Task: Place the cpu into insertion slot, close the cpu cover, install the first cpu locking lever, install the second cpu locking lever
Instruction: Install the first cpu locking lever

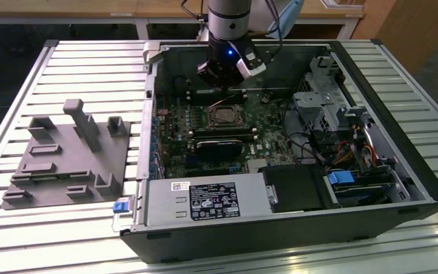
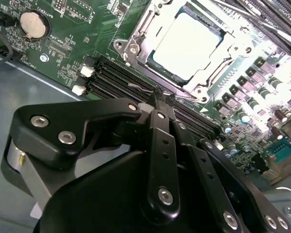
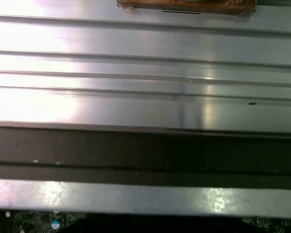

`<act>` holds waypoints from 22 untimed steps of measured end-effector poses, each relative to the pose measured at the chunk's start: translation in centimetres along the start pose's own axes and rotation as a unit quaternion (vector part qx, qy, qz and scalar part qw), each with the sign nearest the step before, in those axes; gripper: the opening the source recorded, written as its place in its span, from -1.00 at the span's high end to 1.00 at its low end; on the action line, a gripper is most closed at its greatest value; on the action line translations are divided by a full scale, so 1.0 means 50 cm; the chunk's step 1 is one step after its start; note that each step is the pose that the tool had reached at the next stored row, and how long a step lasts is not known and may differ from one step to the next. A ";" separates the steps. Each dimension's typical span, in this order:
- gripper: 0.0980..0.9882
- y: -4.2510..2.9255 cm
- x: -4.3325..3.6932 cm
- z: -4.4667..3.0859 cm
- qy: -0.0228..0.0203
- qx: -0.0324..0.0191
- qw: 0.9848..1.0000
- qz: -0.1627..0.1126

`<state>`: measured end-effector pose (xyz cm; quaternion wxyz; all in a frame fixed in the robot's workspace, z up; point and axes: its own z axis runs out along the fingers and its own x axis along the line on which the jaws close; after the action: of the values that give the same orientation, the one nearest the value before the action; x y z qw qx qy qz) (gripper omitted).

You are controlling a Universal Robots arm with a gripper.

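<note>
The cpu [image 2: 191,41] lies flat in the insertion slot [image 1: 223,116] on the green board, its pale top showing through the cut-out of the cpu cover [image 2: 138,36]. The silvery cover lies down around the chip. A thin wire locking lever [image 2: 141,87] runs along the socket's near edge. My gripper [image 2: 162,95] is shut, with its black fingertips right at that lever's end, between the socket and the memory slots. In the exterior view the gripper [image 1: 220,85] hangs inside the case just behind the socket.
Long black memory slots [image 2: 111,77] and a coin battery [image 2: 31,24] lie near the socket. A black heatsink block [image 1: 219,149], a power supply [image 1: 203,200] and a drive cage [image 1: 325,97] crowd the case. A grey fixture [image 1: 67,154] sits on the slatted table. The case wall [image 3: 136,150] is close by.
</note>
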<state>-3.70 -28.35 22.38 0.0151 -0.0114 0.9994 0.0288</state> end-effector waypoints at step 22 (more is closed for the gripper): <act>0.97 0.004 -0.022 0.017 0.000 0.000 1.000 0.000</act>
<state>-2.60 -28.08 21.60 0.0151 -0.0115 0.9994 0.0287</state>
